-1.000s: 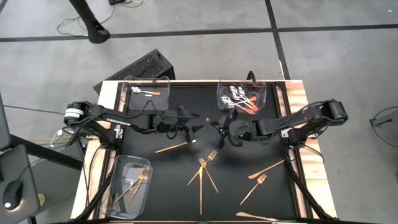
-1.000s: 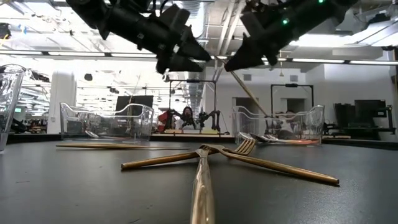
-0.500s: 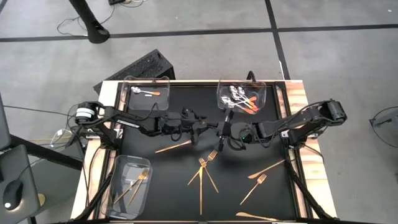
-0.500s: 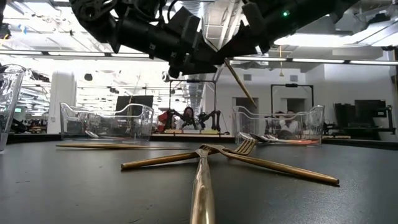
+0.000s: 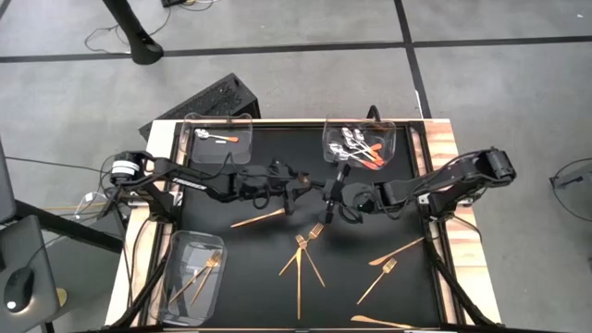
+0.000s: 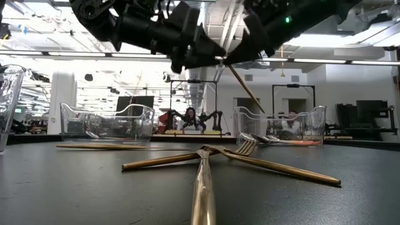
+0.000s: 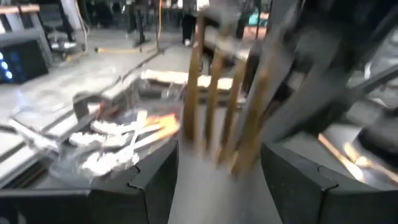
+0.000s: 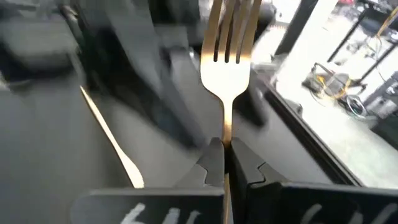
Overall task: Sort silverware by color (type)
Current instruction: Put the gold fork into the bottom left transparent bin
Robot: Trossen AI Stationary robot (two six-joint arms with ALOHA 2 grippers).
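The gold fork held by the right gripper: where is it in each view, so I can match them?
High view: gold fork at table centre, between both arms.
Low view: slanting down from the arms, top centre.
Left wrist view: tines upright, centre, between open fingers.
Right wrist view: centre, handle clamped.
Shared landmark: tray of spoons.

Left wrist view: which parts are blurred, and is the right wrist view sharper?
Left wrist view: the gold fork tines and the arm behind smear with motion blur; the spoons are soft too. Right wrist view: the same fork is fairly sharp between the right gripper fingers, the background blurred.
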